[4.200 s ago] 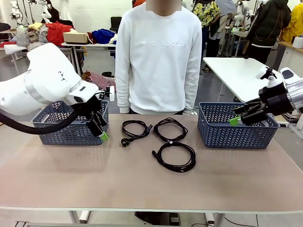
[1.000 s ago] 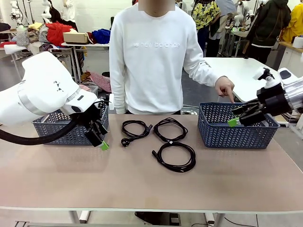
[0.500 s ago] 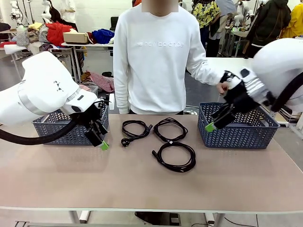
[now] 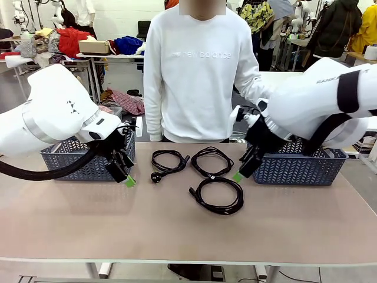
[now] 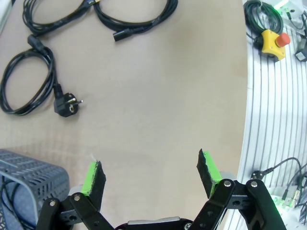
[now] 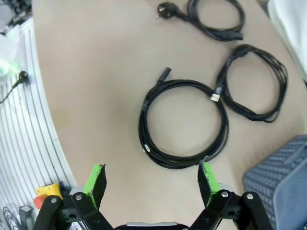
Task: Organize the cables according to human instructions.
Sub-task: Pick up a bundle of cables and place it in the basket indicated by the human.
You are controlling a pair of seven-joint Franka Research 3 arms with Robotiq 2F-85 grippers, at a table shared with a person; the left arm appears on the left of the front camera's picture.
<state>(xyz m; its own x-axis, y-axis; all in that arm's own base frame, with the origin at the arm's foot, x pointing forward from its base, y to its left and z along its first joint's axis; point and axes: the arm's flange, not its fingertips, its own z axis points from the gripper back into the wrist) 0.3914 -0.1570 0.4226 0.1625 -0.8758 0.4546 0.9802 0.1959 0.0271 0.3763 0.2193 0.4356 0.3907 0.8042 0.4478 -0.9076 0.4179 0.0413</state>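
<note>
Three coiled black cables lie mid-table in front of the person: one with a chunky plug (image 4: pixel 156 176), one behind the middle (image 4: pixel 211 149), and one nearer me (image 4: pixel 221 210). My left gripper (image 4: pixel 125 174) hangs open over bare table by the left basket (image 4: pixel 70 160), with the plug cable (image 5: pixel 66 106) a short way off. My right gripper (image 4: pixel 240 172) is open and empty, well above the table beside the right basket (image 4: pixel 300 170). In the right wrist view it (image 6: pixel 151 167) hovers just short of the near cable (image 6: pixel 143 120); the middle cable (image 6: pixel 249 112) lies beyond.
A corner of the left basket (image 5: pixel 24 177) shows a black cord inside. A yellow stop button (image 5: pixel 272 39) sits past the table's edge. The person stands at the far side, with one arm behind my right arm. A white table (image 4: pixel 288 82) stands behind.
My right arm has swung left from above the right basket down towards the cables. The person's hand that pointed at the right basket is now hidden behind my right arm. The left arm stayed still.
</note>
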